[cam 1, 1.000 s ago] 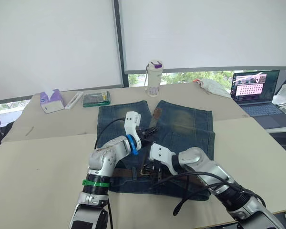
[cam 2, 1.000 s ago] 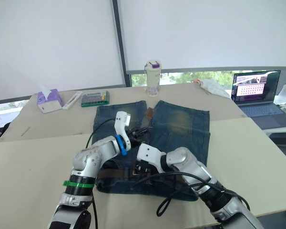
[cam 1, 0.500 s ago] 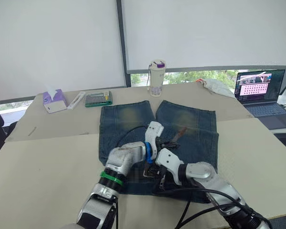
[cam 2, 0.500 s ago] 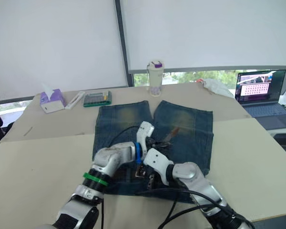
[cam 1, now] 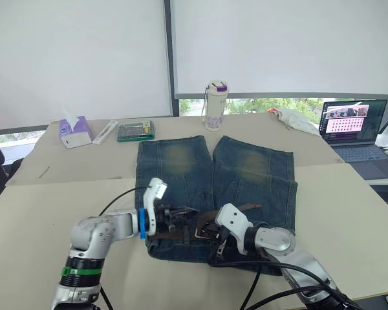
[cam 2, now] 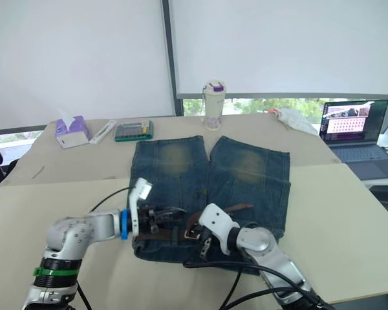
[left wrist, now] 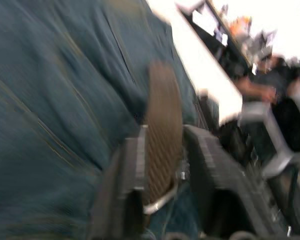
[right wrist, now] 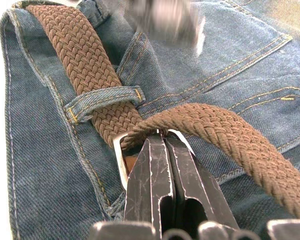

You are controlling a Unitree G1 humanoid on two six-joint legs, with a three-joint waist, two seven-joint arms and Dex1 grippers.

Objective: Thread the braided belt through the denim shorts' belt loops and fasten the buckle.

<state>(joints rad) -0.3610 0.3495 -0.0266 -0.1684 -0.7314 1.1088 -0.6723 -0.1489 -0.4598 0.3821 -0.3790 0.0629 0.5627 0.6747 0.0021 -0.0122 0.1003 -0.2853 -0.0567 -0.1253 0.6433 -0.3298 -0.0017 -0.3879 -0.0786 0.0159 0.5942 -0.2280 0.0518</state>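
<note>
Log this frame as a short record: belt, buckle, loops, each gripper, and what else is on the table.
shorts: blue denim, flat on the table, waistband toward the robot
belt: brown braided, along the waistband, under a loop; free end arcs back through the buckle
left gripper: fingers either side of the belt strap
right gripper: shut at the buckle, on the strap
fastened: cannot tell
table, far edge: bottle, tissue box, green case, laptop
</note>
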